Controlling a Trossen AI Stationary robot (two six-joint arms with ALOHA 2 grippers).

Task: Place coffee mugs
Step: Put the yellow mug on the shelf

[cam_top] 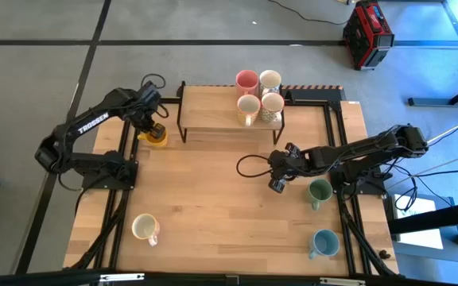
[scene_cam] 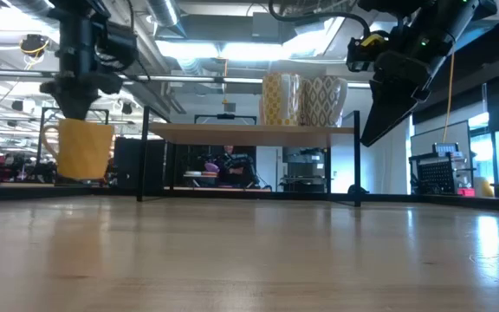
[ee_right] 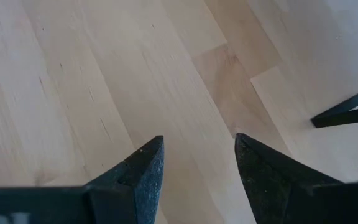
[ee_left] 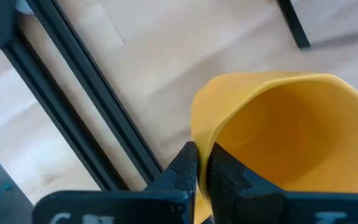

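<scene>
The left hand (cam_top: pixel 157 131) is clamped on the rim of the orange-yellow ceramic mug (cam_top: pixel 158 137), one finger inside the cup and one outside, as the left wrist view shows with its two dark fingers (ee_left: pixel 188 177) pinching the yellow wall (ee_left: pixel 278 137). The low view shows this mug (scene_cam: pixel 85 149) upright, hanging under the hand near the far left corner of the light wooden surface (cam_top: pixel 213 199), just beside the left end of the low black-framed wooden shelf (cam_top: pixel 213 111); whether its base touches the wood cannot be told.

Four mugs stand close together on the shelf top: a pink ceramic mug (cam_top: pixel 246 81), a white ceramic mug (cam_top: pixel 270 80), a cream ceramic mug (cam_top: pixel 249 107) and a patterned cream mug (cam_top: pixel 273 105). In the low view two of them show above the shelf board, both patterned (scene_cam: pixel 273 98) (scene_cam: pixel 323 100).

The right hand (cam_top: pixel 277 184) hovers over bare wood in the middle of the surface, its fingers (ee_right: pixel 145 171) apart with nothing between them. Just beside it toward the right edge stands a green ceramic mug (cam_top: pixel 320 191), and nearer the front right corner a light blue ceramic mug (cam_top: pixel 324 242). A white handled mug (cam_top: pixel 145 228) stands alone near the front left
</scene>
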